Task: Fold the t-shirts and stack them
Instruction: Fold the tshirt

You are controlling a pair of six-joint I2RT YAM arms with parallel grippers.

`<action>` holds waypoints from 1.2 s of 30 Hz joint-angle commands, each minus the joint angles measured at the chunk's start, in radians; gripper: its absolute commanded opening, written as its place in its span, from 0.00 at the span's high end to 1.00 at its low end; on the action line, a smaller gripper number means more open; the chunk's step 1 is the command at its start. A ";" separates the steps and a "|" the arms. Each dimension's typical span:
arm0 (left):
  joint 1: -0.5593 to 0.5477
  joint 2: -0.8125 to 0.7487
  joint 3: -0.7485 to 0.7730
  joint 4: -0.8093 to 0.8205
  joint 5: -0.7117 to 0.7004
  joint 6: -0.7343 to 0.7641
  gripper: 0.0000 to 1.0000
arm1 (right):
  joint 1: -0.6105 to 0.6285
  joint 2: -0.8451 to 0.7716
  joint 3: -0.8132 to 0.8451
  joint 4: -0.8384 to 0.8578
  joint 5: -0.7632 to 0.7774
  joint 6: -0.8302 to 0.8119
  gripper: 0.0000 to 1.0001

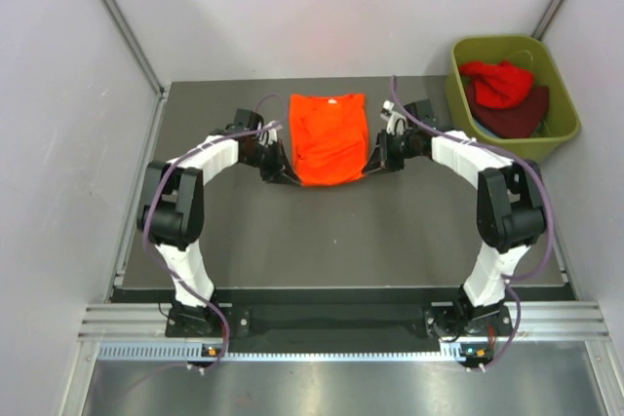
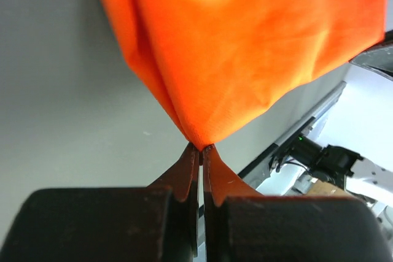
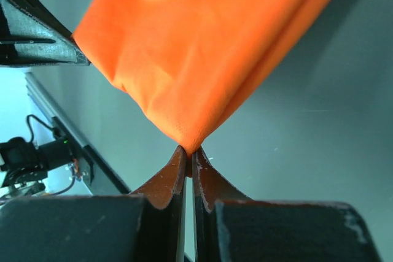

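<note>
Mid-fold: left gripper (image 2: 201, 147) and right gripper (image 3: 187, 150) each pinch a corner of the orange t-shirt (image 1: 330, 138) left of the tub (image 1: 455, 85); the next move probably needs a synced lift-over.

Soft, matt cloth in the orange t-shirt (image 1: 330, 138), lightly creased; likewise soft cloth in the red t-shirt (image 1: 499, 83) and maroon t-shirt (image 1: 517, 116). Smooth, faintly glossy plastic for the olive tub (image 1: 564, 122). Smooth matt dark grey on the tabletop (image 1: 322, 231). Hard, dark fingers (image 2: 183, 176) on the left hand (image 2: 201, 147) and right hand (image 3: 187, 150), slightly shiny, tinged orange. Bare brushed metal along the front rail (image 1: 585, 321).
</note>
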 commanded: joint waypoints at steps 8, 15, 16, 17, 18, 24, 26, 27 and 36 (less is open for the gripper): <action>-0.024 -0.244 0.031 0.003 0.035 0.050 1.00 | -0.001 -0.206 -0.025 -0.047 -0.055 0.013 1.00; -0.023 -0.255 0.104 -0.031 -0.009 0.077 1.00 | -0.004 -0.228 0.004 -0.016 -0.053 0.036 1.00; -0.018 -0.243 0.115 -0.026 -0.009 0.074 1.00 | -0.004 -0.210 0.018 -0.009 -0.050 0.039 1.00; -0.014 -0.229 0.124 -0.020 -0.020 0.069 1.00 | -0.007 -0.196 0.027 0.007 -0.049 0.042 1.00; -0.009 -0.200 0.147 -0.015 -0.023 0.060 1.00 | -0.006 -0.182 0.039 0.013 -0.042 0.043 1.00; 0.026 -0.030 0.316 0.002 -0.026 0.060 1.00 | -0.026 -0.024 0.208 0.024 -0.018 0.017 1.00; 0.037 0.033 0.359 0.008 -0.028 0.061 1.00 | -0.037 0.031 0.274 0.022 -0.012 0.014 1.00; 0.040 0.050 0.400 0.012 -0.031 0.064 1.00 | -0.041 0.048 0.295 0.024 -0.007 0.014 1.00; 0.063 0.254 0.664 0.032 -0.063 0.095 1.00 | -0.067 0.180 0.444 0.045 0.037 0.013 1.00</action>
